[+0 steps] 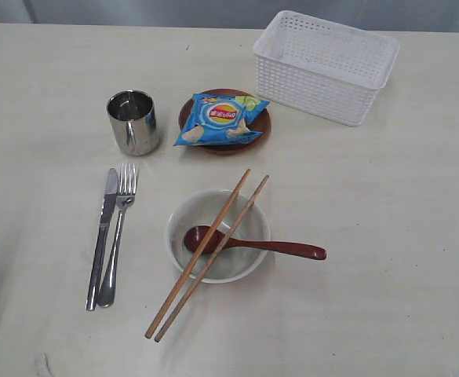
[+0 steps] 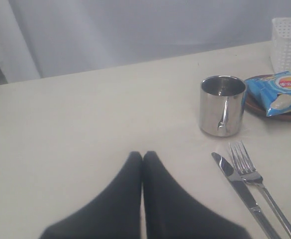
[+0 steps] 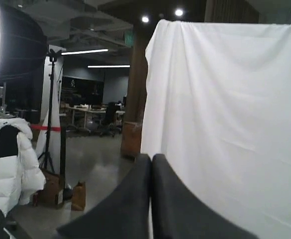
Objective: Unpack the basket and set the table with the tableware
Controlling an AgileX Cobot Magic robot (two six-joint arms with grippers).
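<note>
While upright, cup point(image 1: 132, 122) beside plate point(image 1: 260, 130)

Exterior view: steep, near look down on the surface point(image 1: 402, 236), basket point(image 1: 326, 66) at 1 o'clock. Left wrist view: low, skimming the surface past the left claw point(image 2: 143, 155); shares cup point(image 2: 223, 105), knife point(image 2: 237, 182) and fork point(image 2: 252, 174). Right wrist view: level, facing a white drape point(image 3: 225, 124).

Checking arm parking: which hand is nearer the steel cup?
Left. The left hand hangs over the table, steel cup ahead; the right hand faces a curtain, table unseen.
</note>
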